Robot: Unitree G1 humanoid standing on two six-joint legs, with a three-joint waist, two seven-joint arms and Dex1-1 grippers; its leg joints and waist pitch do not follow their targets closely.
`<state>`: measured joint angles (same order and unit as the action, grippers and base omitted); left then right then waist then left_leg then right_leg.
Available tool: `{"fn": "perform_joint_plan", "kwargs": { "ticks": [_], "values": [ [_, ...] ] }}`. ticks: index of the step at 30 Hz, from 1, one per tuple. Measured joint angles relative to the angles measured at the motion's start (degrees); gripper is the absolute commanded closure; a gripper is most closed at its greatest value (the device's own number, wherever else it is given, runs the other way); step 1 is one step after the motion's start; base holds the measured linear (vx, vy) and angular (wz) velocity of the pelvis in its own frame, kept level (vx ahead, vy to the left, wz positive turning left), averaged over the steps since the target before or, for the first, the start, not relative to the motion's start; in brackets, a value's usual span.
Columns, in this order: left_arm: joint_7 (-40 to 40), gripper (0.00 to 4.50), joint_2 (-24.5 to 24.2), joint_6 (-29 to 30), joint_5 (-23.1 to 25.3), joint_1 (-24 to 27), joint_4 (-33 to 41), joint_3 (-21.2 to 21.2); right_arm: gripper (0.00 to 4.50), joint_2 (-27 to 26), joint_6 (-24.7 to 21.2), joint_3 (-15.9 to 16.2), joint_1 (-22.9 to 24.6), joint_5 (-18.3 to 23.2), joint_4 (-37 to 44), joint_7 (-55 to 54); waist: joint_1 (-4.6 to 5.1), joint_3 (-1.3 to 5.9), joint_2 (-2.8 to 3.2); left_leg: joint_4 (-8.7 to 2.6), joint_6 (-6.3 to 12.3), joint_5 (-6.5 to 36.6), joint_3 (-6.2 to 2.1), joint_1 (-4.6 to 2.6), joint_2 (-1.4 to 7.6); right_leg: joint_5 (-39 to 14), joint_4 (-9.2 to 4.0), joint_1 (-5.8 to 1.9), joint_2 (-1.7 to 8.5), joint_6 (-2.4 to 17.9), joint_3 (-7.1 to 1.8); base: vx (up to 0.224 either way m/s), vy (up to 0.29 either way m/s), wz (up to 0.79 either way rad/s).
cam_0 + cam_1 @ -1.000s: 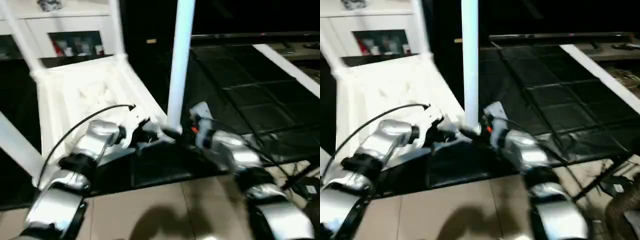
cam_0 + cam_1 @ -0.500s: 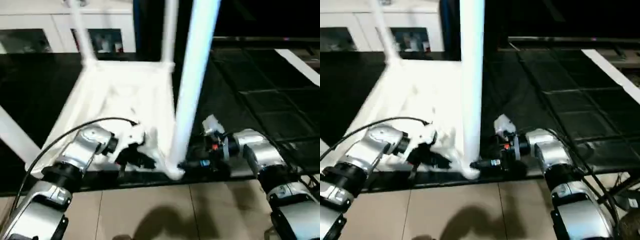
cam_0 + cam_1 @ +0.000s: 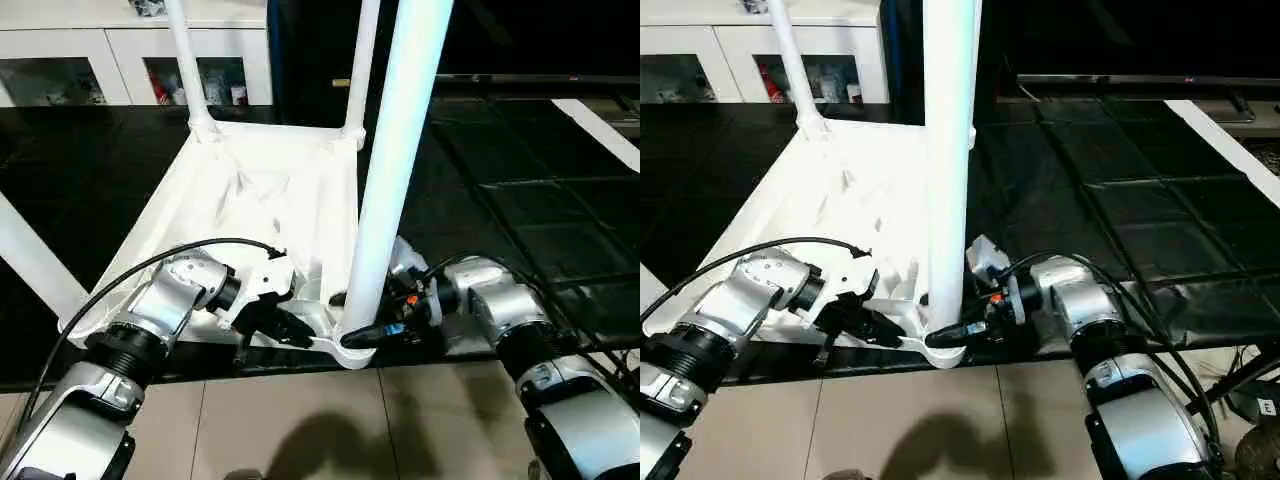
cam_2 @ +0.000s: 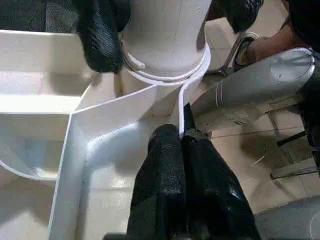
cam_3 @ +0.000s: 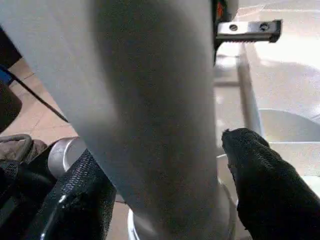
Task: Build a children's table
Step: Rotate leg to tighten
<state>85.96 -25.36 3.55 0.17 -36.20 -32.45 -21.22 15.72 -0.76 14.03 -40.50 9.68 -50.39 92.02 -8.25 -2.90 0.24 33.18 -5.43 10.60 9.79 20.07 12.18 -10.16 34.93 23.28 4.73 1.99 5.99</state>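
The children's table lies upside down, its white ribbed top (image 3: 250, 190) on a black mat. A thick white leg (image 3: 400, 150) stands upright in the near corner socket (image 3: 350, 350). Three other legs (image 3: 185, 60) rise from the remaining corners. My left gripper (image 3: 300, 335) is shut on the thin rim of the top beside that socket, and the white wall is pinched between its fingers (image 4: 165, 165). My right gripper (image 3: 375, 330) straddles the foot of the near leg. One black finger (image 5: 80, 200) sits against one side of the leg, and the other finger (image 5: 260, 185) stands just off it.
A white cabinet (image 3: 120, 60) with glass doors stands at the back left. The black mat (image 3: 520, 200) spreads to the right, with a white strip (image 3: 600, 130) lying on it. Beige floor tiles (image 3: 300, 420) run along the near side, and cables trail by my right arm.
The camera has swung and steadied, so the whole picture has shifted. Both grippers stay at the near corner. The right fingers have drawn closer around the foot of the leg.
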Motion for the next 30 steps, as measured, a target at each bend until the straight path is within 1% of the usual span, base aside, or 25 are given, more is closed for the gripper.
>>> {"fn": "perform_joint_plan", "kwargs": {
  "ticks": [1, 2, 3, 8, 11, 16, 21, 24, 25, 26, 28, 29, 30],
  "values": [
    [0.0, 4.5, -0.01, 0.0, 0.0, 0.0, 0.0, -0.01, 1.56, -0.06, 0.02, 0.05, 0.0, 0.04, -0.13, 0.04, 0.0, 0.0, 0.0, 0.0, 0.0, 0.0, 0.0, 0.0, 0.0, 0.0, 0.0, 0.0, 0.0, 0.0, 0.0, 0.0, 0.0, 0.0],
    [0.0, 4.5, -0.03, 0.0, -0.02, 0.0, 0.0, -0.01, 1.74, -0.16, 0.06, 0.08, -0.02, 0.09, -0.43, 0.13, 0.0, 0.0, 0.0, 0.0, 0.0, 0.0, 0.0, 0.0, 0.0, -0.01, 0.0, 0.0, 0.0, -0.01, 0.0, 0.0, 0.0, 0.0],
    [-0.01, 4.5, -0.03, -0.01, -0.02, 0.0, 0.0, -0.01, 1.74, -0.21, 0.06, 0.1, -0.02, 0.14, -0.54, 0.14, 0.01, 0.0, 0.0, 0.0, 0.0, 0.0, 0.0, 0.0, 0.0, -0.01, 0.0, 0.0, 0.0, -0.01, 0.0, 0.0, 0.0, 0.0],
    [-0.13, 4.5, -0.19, -0.11, -0.03, 0.0, -0.01, 0.06, 2.1, -0.18, 1.04, 0.2, -0.1, 0.72, -0.48, 0.06, 0.04, 0.0, 0.0, 0.01, -0.01, 0.0, 0.0, -0.03, 0.0, 0.0, 0.07, 0.0, 0.0, -0.01, -0.02, 0.0, 0.0, 0.0],
    [-0.28, 4.5, -0.17, -0.13, -0.01, -0.01, -0.02, 0.1, 2.23, 0.15, 1.37, 0.92, -0.14, 1.29, -0.2, -0.26, 0.04, 0.0, 0.0, 0.01, -0.01, 0.0, 0.0, -0.06, 0.0, -0.01, 0.08, -0.03, 0.0, -0.01, -0.03, 0.0, 0.0, 0.0],
    [-0.52, 4.5, -0.05, -0.23, -0.03, -0.06, -0.48, 0.14, 2.3, 0.35, 1.42, 1.11, -0.14, 1.52, 0.11, -0.39, 0.04, 0.01, 0.01, 0.02, -0.01, 0.0, 0.0, -0.06, -0.02, 0.0, 0.09, -0.06, 0.0, -0.01, -0.07, 0.0, 0.0, 0.0],
    [-2.14, 4.5, 1.37, 0.42, -0.4, -1.15, -2.41, 1.12, 2.36, -0.46, 1.29, -1.42, 0.02, 1.29, -0.05, -2.41, 0.14, -0.02, 0.1, 0.1, -0.01, -0.01, 0.01, -0.06, -0.03, 0.01, 0.2, -0.06, 0.0, 0.01, -0.14, 0.0, 0.0, 0.0],
    [-5.47, 4.5, 2.09, 1.82, -0.07, -2.21, -5.44, 2.36, 2.39, -1.3, 0.89, -2.81, 0.64, 1.03, -0.01, -8.95, 0.34, -0.04, 0.17, 0.09, -0.02, -0.01, 0.0, -0.08, -0.04, 0.01, 0.23, -0.12, -0.02, -0.05, -0.15, 0.0, 0.0, 0.0],
    [-6.71, 4.5, 2.37, 2.27, 0.17, -2.65, -6.29, 2.64, 2.4, -1.69, 0.59, -3.14, 0.72, 0.83, -0.01, -11.61, 0.51, -0.04, 0.17, 0.08, -0.03, -0.02, -0.01, -0.08, -0.04, -0.04, 0.23, -0.13, -0.02, -0.17, -0.15, 0.0, 0.0, 0.0],
    [-9.58, 4.5, 3.05, 3.07, 0.68, -3.21, -7.9, 3.66, 2.41, -2.81, 0.07, -3.95, 0.74, -0.07, -0.06, -16.93, 1.04, -0.03, 0.2, 0.07, -0.04, -0.02, -0.05, -0.11, -0.04, -0.03, 0.23, -0.16, -0.06, -0.19, -0.2, 0.0, 0.0, 0.0],
    [-13.52, 4.5, 3.95, 4.47, 1.38, -4.41, -9.66, 4.69, 2.42, -4.56, -0.09, -5.22, 0.71, -0.82, -0.09, -25.2, 2.31, -0.03, 0.19, 0.07, -0.08, -0.04, -0.13, -0.15, -0.04, -0.07, 0.16, -0.17, -0.13, -0.3, -0.22, 0.0, 0.0, 0.0],
    [-15.77, 4.5, 4.66, 5.16, 1.61, -4.77, -10.3, 5.25, 2.44, -5.59, -0.35, -6.17, 0.69, -1.0, -0.25, -29.81, 3.13, -0.02, 0.21, 0.07, -0.08, -0.04, -0.17, -0.2, -0.07, -0.06, 0.13, -0.16, -0.14, -0.31, -0.24, 0.0, 0.0, 0.0],
    [-16.96, 4.5, 5.27, 5.53, 1.71, -4.96, -10.62, 5.57, 2.46, -6.02, -0.42, -6.76, 0.69, -1.3, -0.34, -32.13, 3.51, -0.02, 0.21, 0.07, -0.08, -0.04, -0.19, -0.24, -0.11, -0.05, 0.11, -0.16, -0.14, -0.31, -0.27, 0.0, 0.0, 0.0]
  ]
}}
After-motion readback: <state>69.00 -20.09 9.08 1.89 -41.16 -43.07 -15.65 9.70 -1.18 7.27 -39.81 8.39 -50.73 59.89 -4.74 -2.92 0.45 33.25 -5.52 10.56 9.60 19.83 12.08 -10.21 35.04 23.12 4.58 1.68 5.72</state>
